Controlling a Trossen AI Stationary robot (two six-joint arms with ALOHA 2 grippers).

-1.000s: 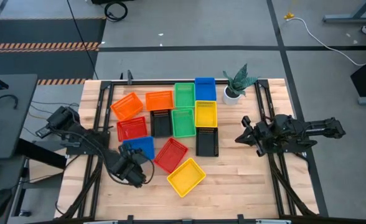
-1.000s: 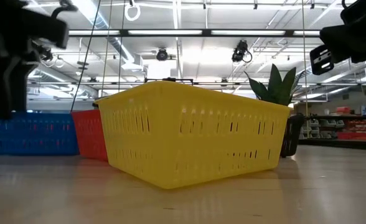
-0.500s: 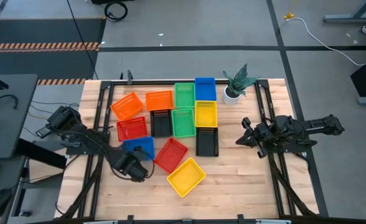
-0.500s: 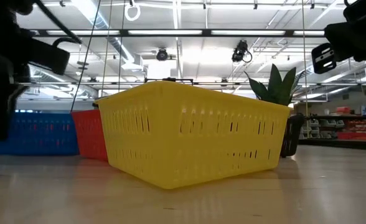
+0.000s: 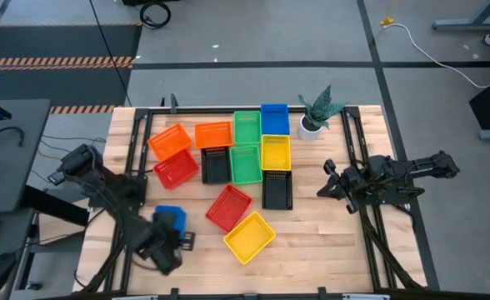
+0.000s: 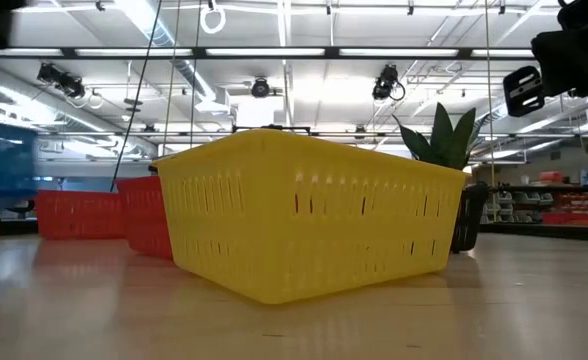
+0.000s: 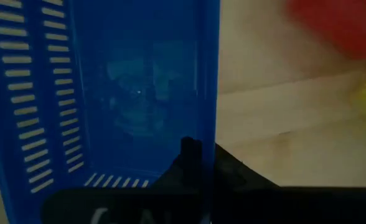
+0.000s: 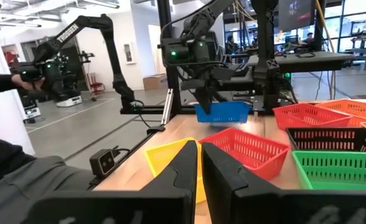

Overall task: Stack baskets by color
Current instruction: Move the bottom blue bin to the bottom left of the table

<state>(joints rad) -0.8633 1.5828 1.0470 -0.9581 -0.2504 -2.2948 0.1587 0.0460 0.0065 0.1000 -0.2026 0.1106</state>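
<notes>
Blue basket (image 5: pixel 169 218): lifted clear of the table, wall pinched in the left gripper (image 5: pixel 167 240).
Right gripper (image 5: pixel 326 185): fingers nearly together, holding nothing, well apart.

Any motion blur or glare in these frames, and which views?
Low view: blue basket smeared at the left edge, ceiling lights blown out. Left wrist view: red and yellow baskets are soft blobs in one corner. High view: left gripper slightly smeared. Right wrist view: sharp.

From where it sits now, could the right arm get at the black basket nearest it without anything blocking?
Probably yes. The right tool hangs over bare table at the right edge, and the nearest black basket lies just inward of it with open wood between. The plant stands farther back, off that line.
</notes>
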